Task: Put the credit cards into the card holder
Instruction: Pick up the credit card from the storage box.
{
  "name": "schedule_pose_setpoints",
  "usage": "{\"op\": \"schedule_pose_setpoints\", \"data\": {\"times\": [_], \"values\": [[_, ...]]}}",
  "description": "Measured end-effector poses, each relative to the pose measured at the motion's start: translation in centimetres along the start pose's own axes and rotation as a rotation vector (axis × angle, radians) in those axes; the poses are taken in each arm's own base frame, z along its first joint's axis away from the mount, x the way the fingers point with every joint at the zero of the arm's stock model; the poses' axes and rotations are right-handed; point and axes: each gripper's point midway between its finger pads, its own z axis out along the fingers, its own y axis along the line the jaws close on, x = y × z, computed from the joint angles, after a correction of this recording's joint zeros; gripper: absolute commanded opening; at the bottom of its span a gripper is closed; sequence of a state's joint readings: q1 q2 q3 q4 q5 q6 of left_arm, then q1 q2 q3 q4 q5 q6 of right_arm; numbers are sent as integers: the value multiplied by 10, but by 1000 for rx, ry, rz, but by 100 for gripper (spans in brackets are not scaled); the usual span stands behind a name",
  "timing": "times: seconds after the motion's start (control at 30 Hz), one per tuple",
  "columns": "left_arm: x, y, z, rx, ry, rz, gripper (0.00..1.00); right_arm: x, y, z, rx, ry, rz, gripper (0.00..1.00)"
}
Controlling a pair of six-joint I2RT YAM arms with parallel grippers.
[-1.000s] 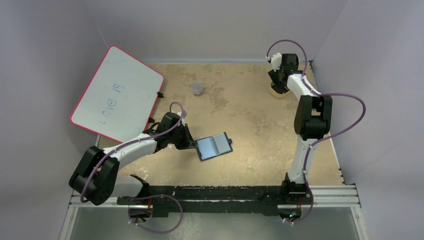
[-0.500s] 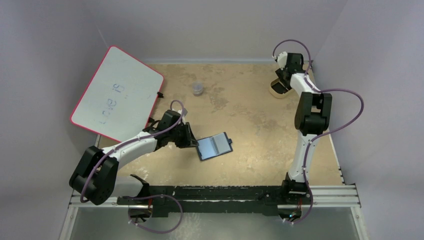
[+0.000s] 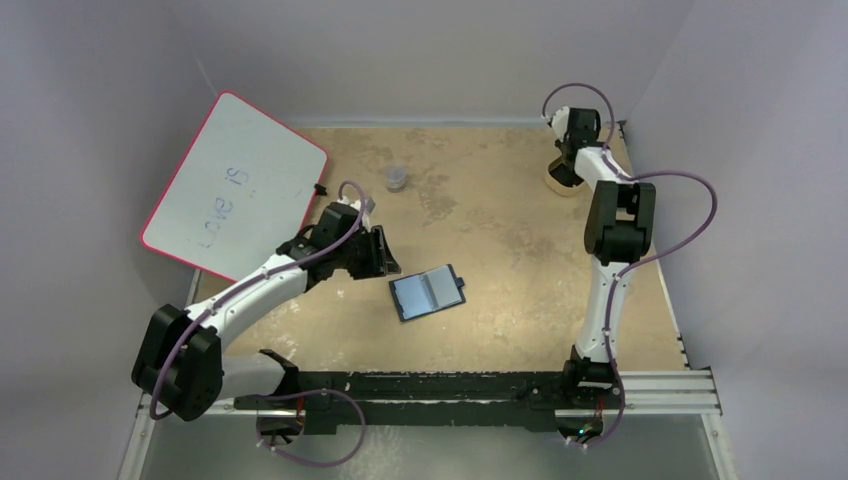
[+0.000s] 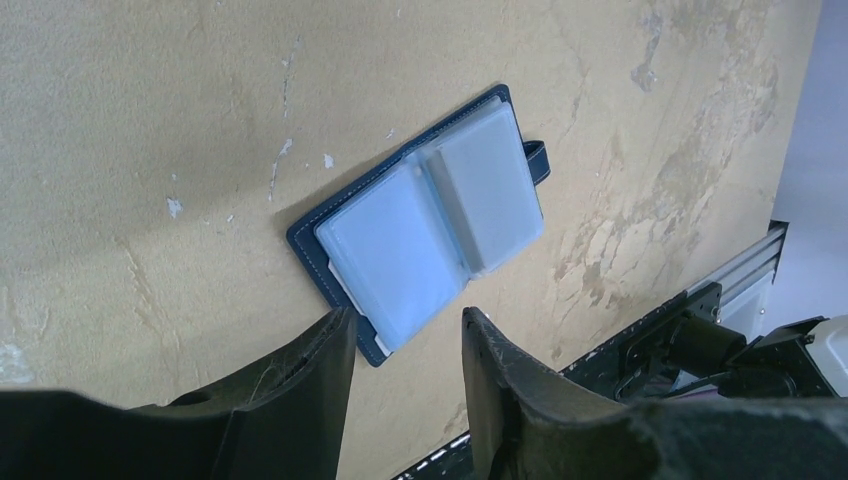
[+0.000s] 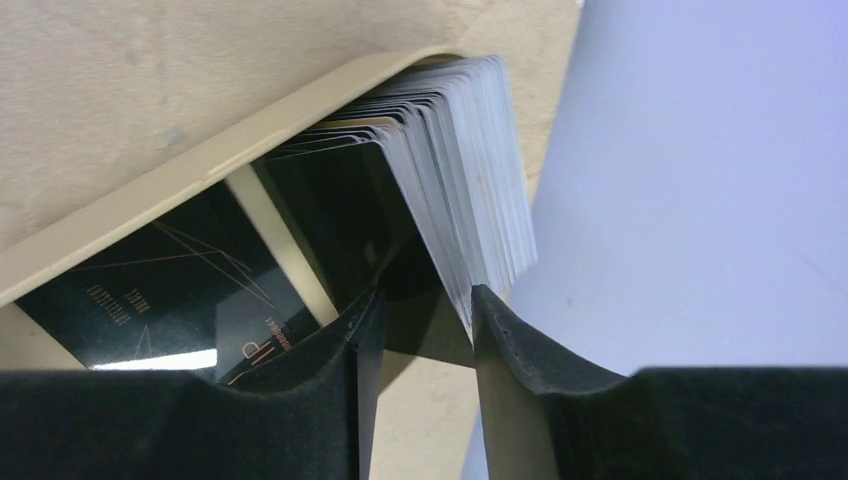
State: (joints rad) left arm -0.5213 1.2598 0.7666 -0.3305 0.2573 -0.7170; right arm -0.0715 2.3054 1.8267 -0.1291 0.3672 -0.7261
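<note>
1. left gripper point(image 4: 405, 325): jaws half parted, empty; card holder point(image 4: 425, 230) lying open just beyond tips.
2. right gripper point(image 5: 425, 300): jaws parted at fanned credit cards point(image 5: 460, 150) in tan tray point(image 5: 200, 165); grip not discernible.

Robotics lab test cell, plain walls point(image 3: 430, 50) (pale lilac), aluminium rail point(image 3: 665, 382), scuffed tabletop point(image 3: 500, 230)

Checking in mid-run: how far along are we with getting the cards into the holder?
Done: the card holder lies open on the table, pockets up; I cannot tell whether any is filled. In hand: the right hand straddles the credit cards stacked in the tan tray, grip unclear; the left hand hovers open and empty by the holder. Left: lift a card, carry it over, slide it in.
</note>
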Motion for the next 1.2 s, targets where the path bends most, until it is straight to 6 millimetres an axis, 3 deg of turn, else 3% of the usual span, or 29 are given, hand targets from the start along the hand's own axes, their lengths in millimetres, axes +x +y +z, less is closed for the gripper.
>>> {"op": "schedule_pose_setpoints", "data": {"times": [0.23,0.47,0.73,0.9,1.07,1.2], "values": [[-1,-1,-2,6,-7,0,42,2,-18,-3,79,31,-8,32],[-1,-2,-5,9,-14,3,42,2,-20,-4,83,35,-16,1],[-1,0,-5,3,-20,2,42,-14,-12,-15,13,-4,54,0],[-1,0,-5,3,-19,2,42,-38,7,-46,-93,-75,128,0],[-1,3,-6,-7,-37,-1,42,-62,11,-89,-164,-130,297,0],[6,15,-5,-38,-46,-25,42,-62,20,-129,-230,-164,472,0]]}}
